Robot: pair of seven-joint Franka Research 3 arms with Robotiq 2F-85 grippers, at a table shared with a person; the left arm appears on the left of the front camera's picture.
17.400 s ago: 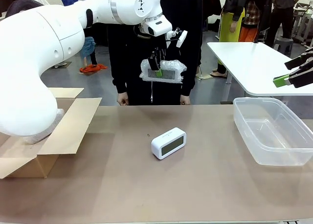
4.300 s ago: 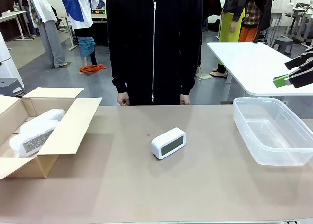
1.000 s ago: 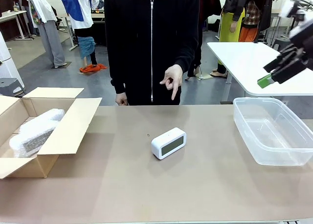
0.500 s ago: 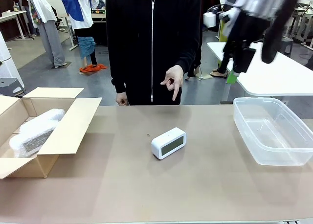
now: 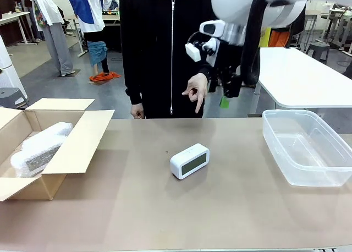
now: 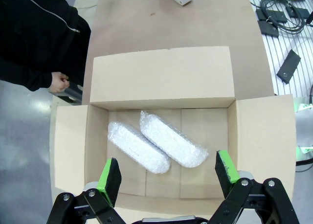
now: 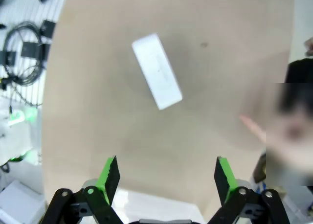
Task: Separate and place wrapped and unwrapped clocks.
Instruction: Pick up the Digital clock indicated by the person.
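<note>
Jaws of the right gripper [image 7: 164, 177] spread wide and empty, high above the table [image 5: 231, 208]; one bare white clock [image 7: 157, 71] lies on the table beyond them. Jaws of the left gripper [image 6: 166, 174] likewise wide and empty, above the cardboard box [image 6: 161, 75] holding two bubble-wrapped clocks [image 6: 168, 145]. Person's hand [image 5: 195, 91] points downward above the bare clock.

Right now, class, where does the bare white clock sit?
In the front view, the bare white clock lies mid-table, between the cardboard box on the left and the clear tub on the right.
</note>
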